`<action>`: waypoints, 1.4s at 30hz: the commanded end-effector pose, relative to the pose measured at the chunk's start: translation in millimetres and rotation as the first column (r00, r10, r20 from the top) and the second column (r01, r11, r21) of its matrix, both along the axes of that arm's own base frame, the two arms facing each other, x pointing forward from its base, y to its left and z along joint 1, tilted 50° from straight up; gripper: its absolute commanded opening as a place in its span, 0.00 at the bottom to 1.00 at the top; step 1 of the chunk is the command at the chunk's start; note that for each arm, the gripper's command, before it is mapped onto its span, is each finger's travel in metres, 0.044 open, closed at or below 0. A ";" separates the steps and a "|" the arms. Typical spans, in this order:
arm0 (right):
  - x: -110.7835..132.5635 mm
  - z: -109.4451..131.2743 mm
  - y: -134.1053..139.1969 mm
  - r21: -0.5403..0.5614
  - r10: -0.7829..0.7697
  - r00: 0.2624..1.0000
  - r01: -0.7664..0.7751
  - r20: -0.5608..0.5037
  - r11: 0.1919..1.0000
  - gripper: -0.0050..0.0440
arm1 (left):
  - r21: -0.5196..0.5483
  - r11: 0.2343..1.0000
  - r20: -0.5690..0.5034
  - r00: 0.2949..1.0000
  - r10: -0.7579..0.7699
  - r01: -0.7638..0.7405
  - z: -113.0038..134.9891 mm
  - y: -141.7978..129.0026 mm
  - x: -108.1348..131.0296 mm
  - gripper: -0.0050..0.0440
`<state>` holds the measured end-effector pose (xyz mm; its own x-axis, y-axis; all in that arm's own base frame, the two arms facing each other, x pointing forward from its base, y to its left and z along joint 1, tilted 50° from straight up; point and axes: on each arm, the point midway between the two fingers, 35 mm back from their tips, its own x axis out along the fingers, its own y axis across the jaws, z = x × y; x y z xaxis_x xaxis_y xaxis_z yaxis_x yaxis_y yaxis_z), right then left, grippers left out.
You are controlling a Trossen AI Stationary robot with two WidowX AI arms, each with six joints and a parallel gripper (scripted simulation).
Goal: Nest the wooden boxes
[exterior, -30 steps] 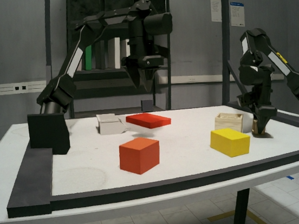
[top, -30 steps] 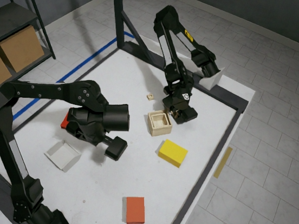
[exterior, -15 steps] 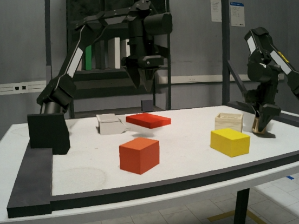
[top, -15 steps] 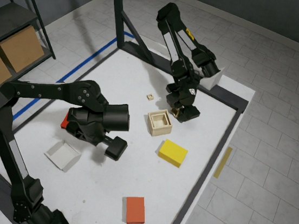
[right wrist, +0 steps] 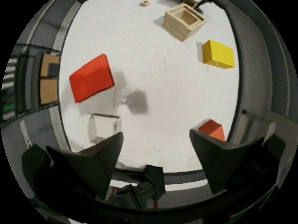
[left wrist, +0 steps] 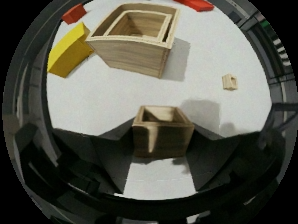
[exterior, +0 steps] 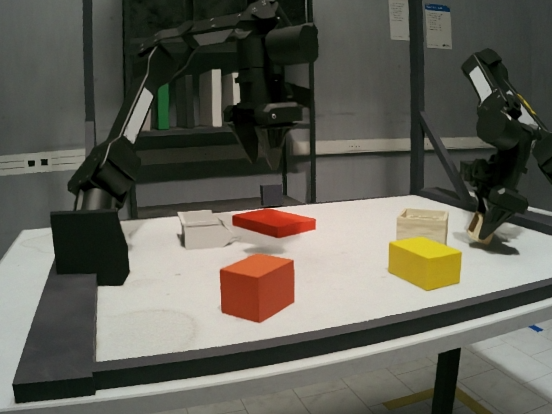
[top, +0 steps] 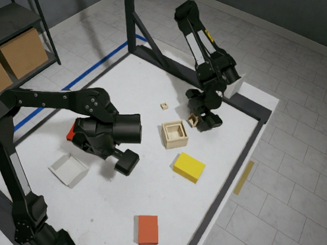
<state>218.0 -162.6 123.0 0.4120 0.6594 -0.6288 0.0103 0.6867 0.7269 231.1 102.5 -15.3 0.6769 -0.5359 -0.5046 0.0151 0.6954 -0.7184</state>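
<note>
Not much to read here tbh. There's a sheet with a blue header (exterior: 438,26) on the wall, up above the yellow block (exterior: 424,263), and a plainer sheet (exterior: 399,20) just beside it, also above that block. Print's way too small to make out on either one.

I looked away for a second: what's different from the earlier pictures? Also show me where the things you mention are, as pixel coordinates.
The left gripper (top: 198,122) (exterior: 481,227) (left wrist: 158,120) has lifted the small wooden box (top: 193,121) (exterior: 477,229) (left wrist: 162,140) and tilted it. The nested boxes (top: 175,140) (exterior: 423,227) (left wrist: 132,55) (right wrist: 181,26), yellow block (top: 189,167) (exterior: 424,262) (left wrist: 69,51) (right wrist: 218,54) and right arm look unchanged.
</note>
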 end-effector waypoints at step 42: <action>1.8 1.8 -2.4 -0.007 0.001 1.000 -0.001 0.009 1.000 0.92 | -0.080 0.969 0.166 0.955 0.246 -0.236 -13.1 -10.7 -15.4 0.00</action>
<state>218.0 -162.6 123.0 0.4120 0.6594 -0.6288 0.0103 0.6867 0.7269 214.4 93.3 -26.4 0.8536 -0.3853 -0.3506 -0.0158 0.6535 -0.7568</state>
